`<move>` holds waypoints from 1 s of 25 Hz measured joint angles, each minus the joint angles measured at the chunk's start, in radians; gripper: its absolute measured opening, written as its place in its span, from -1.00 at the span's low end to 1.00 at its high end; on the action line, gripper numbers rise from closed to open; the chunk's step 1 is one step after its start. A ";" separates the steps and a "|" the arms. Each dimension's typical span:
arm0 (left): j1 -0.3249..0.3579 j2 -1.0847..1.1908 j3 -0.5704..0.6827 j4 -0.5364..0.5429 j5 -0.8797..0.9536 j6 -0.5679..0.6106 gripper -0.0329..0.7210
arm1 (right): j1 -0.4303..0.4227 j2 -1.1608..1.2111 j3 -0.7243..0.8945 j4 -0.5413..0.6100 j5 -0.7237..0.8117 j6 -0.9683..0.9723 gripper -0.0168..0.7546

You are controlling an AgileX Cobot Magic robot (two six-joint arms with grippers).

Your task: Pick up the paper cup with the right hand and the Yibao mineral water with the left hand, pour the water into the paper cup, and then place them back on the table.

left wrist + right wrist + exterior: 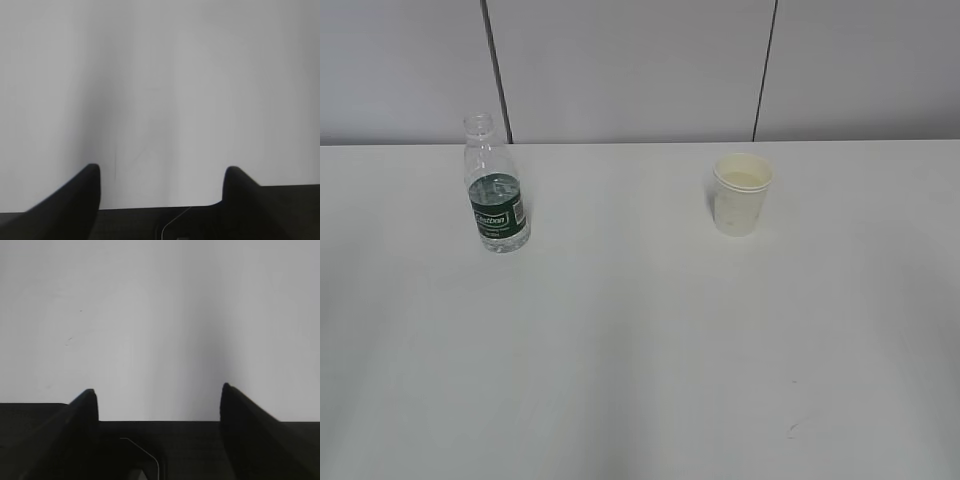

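Observation:
The Yibao mineral water (pixel 497 190), a small clear capless bottle with a dark green label, stands upright at the back left of the white table (pixel 640 350). The paper cup (pixel 741 194) stands upright at the back right, with a pale liquid surface showing inside it. Neither arm appears in the exterior view. In the left wrist view my left gripper (pixel 161 172) is open over bare tabletop, nothing between its dark fingers. My right gripper (pixel 157 392) is likewise open above bare table. Neither wrist view shows the bottle or the cup.
A grey panelled wall (pixel 640 70) rises behind the table's far edge. A few small dark scuff marks (pixel 792 430) lie near the front right of the tabletop.

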 joint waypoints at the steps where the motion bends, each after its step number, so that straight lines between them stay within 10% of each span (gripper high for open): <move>1: 0.000 -0.034 0.021 0.000 -0.001 0.000 0.33 | 0.000 -0.040 0.019 0.000 0.000 -0.007 0.56; 25: 0.000 -0.628 0.303 -0.004 -0.074 0.000 0.33 | 0.000 -0.548 0.256 -0.006 -0.088 -0.064 0.56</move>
